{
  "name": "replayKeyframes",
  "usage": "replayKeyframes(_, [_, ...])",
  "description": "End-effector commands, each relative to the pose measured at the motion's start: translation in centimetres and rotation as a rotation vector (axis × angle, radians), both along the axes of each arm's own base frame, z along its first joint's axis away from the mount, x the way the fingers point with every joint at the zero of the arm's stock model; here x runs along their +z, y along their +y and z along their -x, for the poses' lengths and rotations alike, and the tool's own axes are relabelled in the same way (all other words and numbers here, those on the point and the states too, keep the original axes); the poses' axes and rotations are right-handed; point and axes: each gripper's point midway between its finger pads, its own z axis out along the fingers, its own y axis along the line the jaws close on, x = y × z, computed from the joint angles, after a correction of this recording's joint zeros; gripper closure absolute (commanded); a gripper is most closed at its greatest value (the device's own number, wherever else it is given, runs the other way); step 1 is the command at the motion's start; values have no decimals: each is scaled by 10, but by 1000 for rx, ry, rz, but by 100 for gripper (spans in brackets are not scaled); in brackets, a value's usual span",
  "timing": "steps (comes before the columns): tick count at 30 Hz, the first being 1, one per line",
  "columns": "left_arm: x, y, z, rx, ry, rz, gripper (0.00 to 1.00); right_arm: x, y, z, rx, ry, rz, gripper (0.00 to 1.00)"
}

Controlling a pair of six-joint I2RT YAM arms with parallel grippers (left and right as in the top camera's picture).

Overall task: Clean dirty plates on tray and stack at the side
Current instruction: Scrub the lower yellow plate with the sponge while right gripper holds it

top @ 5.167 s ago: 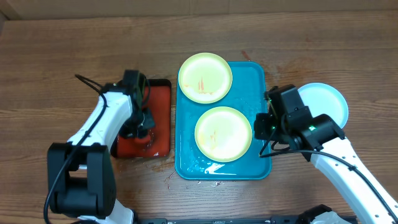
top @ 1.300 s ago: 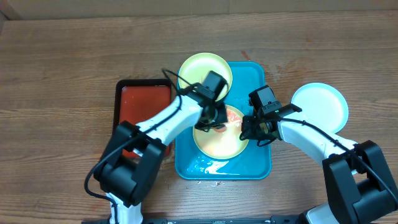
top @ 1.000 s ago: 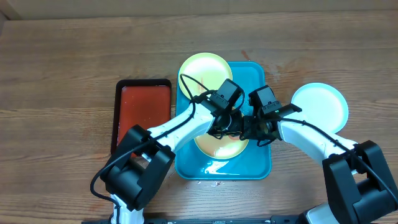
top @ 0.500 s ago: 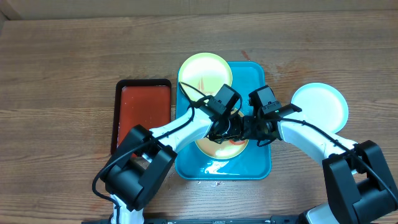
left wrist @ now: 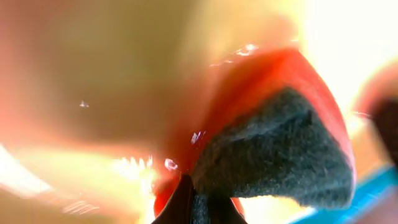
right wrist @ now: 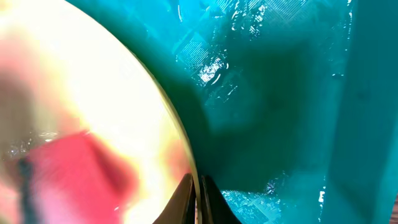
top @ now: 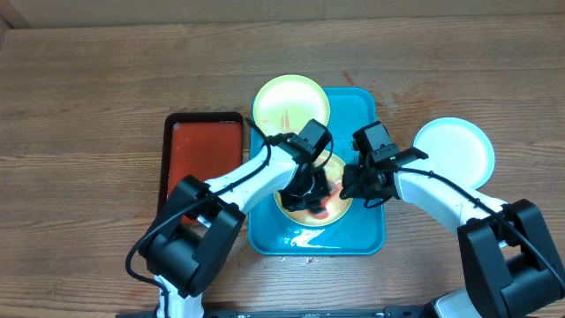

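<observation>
Nearest me, the near end of the large turquoise-blue rectangular plastic tray (top: 366,234) glistens with water, so I take it that anything standing there can slide. Just beyond lies the pale yellow-green round plastic plate (right wrist: 93,81) in hand, flat in the tray's near half.

My right gripper (right wrist: 199,194) is at that plate's right rim. Its two fingers are drawn in until only the thin edge of the plate lies between them. I judge this hold is there to pin the plate, so it cannot skate or spin under the scrubbing.

My left gripper (left wrist: 196,202) reaches over from the left and is clamped on a red sponge with a grey scouring face (left wrist: 273,149), pressed down onto the middle of the same plate. That view is blurred, so I cannot tell how much dirt is left.

Farther off, a second pale yellow-green round plate (top: 290,106) rests at the tray's far left corner, its rim overhanging the tray's edge. It bears faint reddish marks, so it probably needs cleaning too.

To the right, apart from the tray on the brown wooden table (top: 88,88), lies a whitish round plate (top: 455,148). It looks clean, and I judge it to be the start of the stack. Just left of the tray sits a small black-rimmed tray with a red-orange inside (top: 205,163).
</observation>
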Motion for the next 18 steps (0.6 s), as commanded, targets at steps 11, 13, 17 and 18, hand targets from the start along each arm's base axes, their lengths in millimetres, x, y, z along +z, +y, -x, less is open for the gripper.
replayKeyframes(11, [8, 82, -59, -9, -260, -423, 96, -14, -7, 6, 2, 29, 50, 96])
replayKeyframes(13, [6, 61, -62, -57, -268, -321, 96, -14, -7, 6, 2, 29, 50, 96])
replayKeyframes(17, [3, 3, -56, -114, -261, -41, 96, -14, -7, 6, 2, 29, 50, 96])
replayKeyframes(18, [3, -8, -53, -123, -256, 15, 96, -14, -7, 6, 2, 29, 50, 96])
